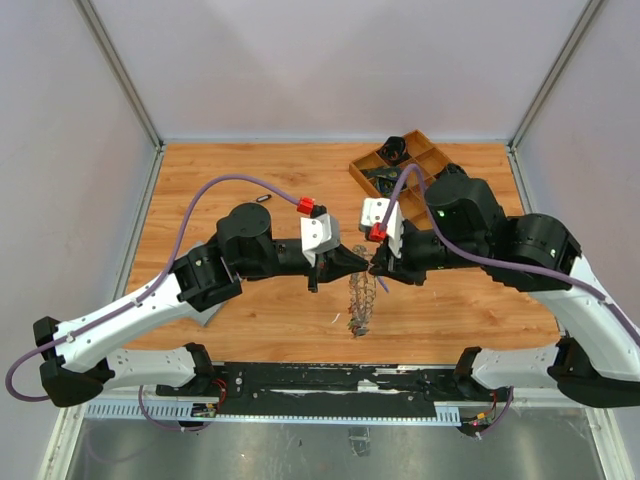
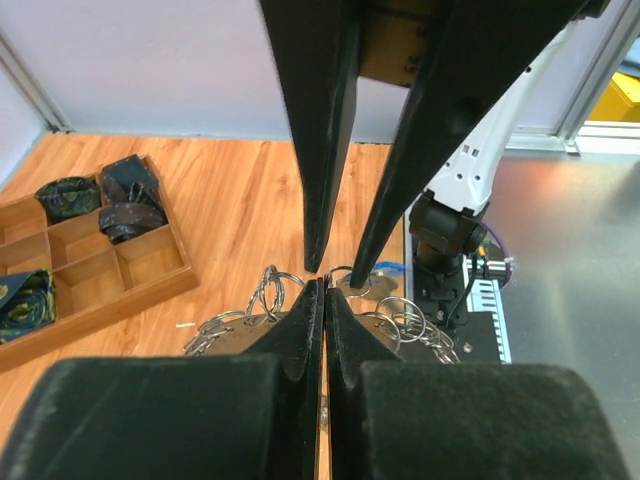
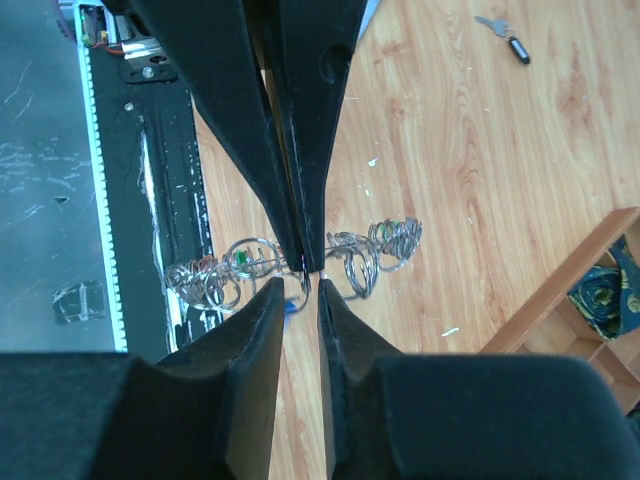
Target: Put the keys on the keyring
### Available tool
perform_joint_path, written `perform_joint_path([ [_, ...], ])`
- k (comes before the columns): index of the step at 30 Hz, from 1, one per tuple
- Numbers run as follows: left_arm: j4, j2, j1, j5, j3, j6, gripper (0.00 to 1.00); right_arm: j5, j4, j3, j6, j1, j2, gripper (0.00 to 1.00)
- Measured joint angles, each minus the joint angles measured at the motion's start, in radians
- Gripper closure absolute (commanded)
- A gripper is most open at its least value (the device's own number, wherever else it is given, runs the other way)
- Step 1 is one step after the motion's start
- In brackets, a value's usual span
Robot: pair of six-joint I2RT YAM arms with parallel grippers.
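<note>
The keyring [image 1: 361,305] hangs below where my two grippers meet, a silver ring crowded with small rings and keys; it also shows in the right wrist view [image 3: 350,255] and the left wrist view [image 2: 420,320]. My left gripper [image 1: 352,262] [image 2: 325,287] is shut on the keyring's wire. My right gripper [image 1: 376,264] [image 3: 300,288] faces it tip to tip, jaws a narrow gap apart. A small ring with a blue-tagged key [image 3: 295,303] sits at that gap. A key with a black tag [image 1: 262,199] [image 3: 511,42] lies alone on the table.
A wooden compartment tray [image 1: 432,150] with dark items stands at the back right; it also shows in the left wrist view [image 2: 95,300] and the right wrist view [image 3: 560,290]. The black base rail [image 1: 320,380] runs along the near edge.
</note>
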Motion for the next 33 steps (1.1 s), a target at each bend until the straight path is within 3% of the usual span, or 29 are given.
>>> perform_joint_path([
  [11, 0.003, -0.039, 0.0, -0.028, -0.038, -0.019, 1.0, 0.045, 0.343, -0.308, 0.052, 0.0, -0.295, 0.76],
  [15, 0.024, -0.066, 0.0, -0.032, -0.057, -0.035, 0.99, 0.091, 0.47, -0.416, 0.124, 0.0, -0.376, 0.7],
  [23, 0.065, -0.098, 0.0, -0.051, -0.08, -0.056, 1.0, 0.07, 0.633, -0.569, 0.254, 0.0, -0.445, 0.66],
  [33, 0.082, -0.105, 0.0, -0.057, -0.08, -0.064, 0.99, 0.0, 0.692, -0.594, 0.275, 0.0, -0.444, 0.61],
])
